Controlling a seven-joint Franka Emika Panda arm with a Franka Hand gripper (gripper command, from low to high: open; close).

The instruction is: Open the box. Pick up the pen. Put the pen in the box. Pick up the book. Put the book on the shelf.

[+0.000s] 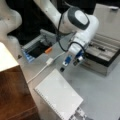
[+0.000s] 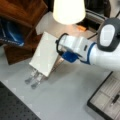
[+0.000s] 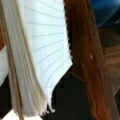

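The gripper (image 1: pixel 72 62) sits at the far edge of the book (image 1: pixel 58 96), away from the shelf (image 1: pixel 15 95). Its jaws do not pinch it. A good grip takes the whole thickness, since the pages fan loosely. The pen (image 1: pixel 100 48) seemingly lies in the open box (image 1: pixel 100 66).

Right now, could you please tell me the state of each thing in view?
box: open, lid raised.
pen: lying inside the box.
book: lying on the table, not on the shelf.
shelf: a blue book on it.
gripper: at the book's edge.
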